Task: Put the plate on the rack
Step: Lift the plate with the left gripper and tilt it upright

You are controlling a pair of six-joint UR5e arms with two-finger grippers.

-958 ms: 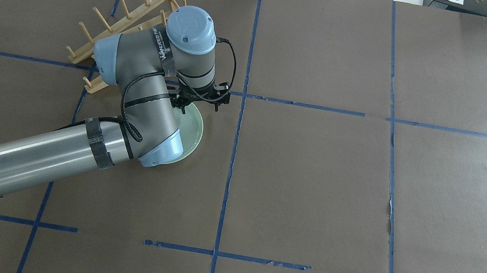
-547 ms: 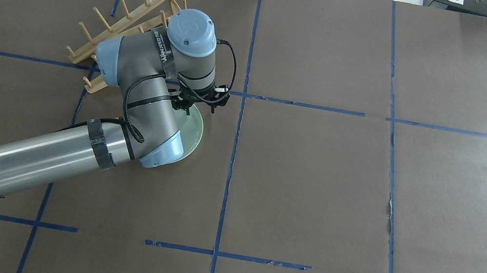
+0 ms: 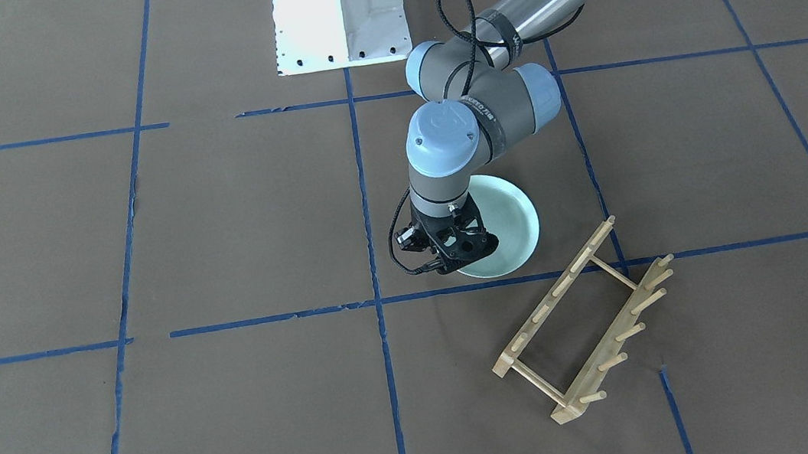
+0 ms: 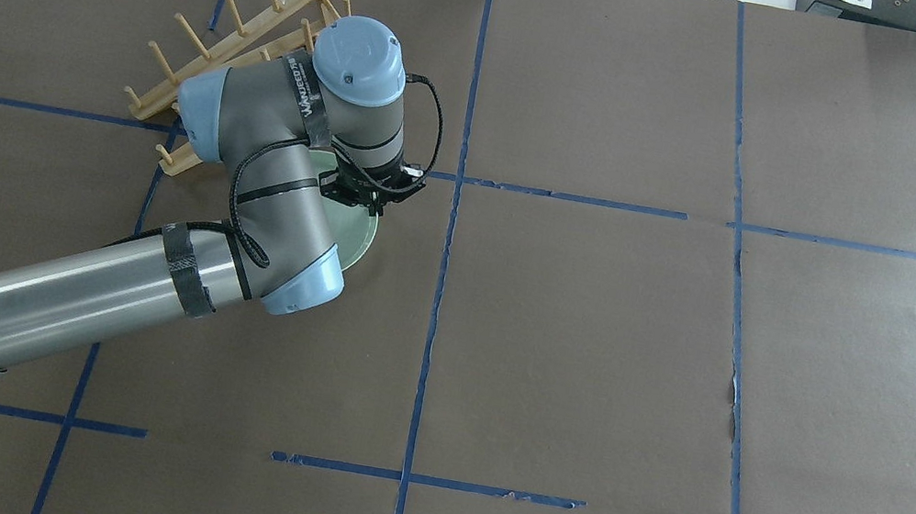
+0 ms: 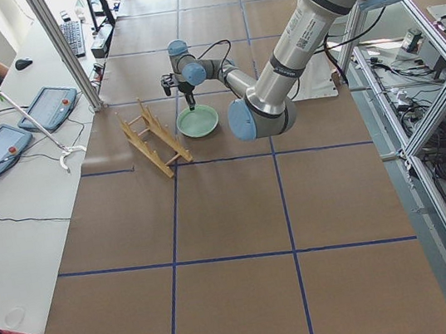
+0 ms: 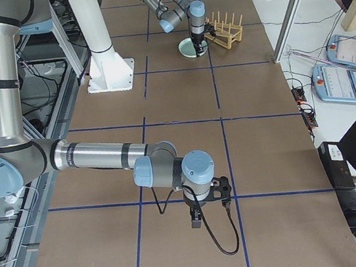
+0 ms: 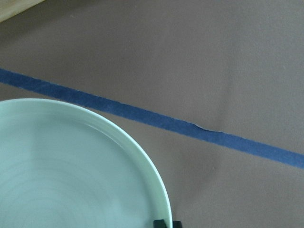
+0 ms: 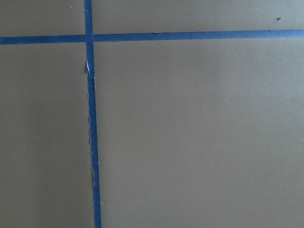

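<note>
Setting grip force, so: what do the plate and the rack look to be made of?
The plate: likely glazed ceramic, possibly melamine; smooth pale-green sheen with faint concentric rings. The rack: light wood, seemingly unfinished, judging by its matte tan rails and dowel pegs.

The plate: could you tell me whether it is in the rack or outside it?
Outside. The plate lies on the brown paper beside the rack, apart from it; nothing stands between the rack's pegs.
</note>
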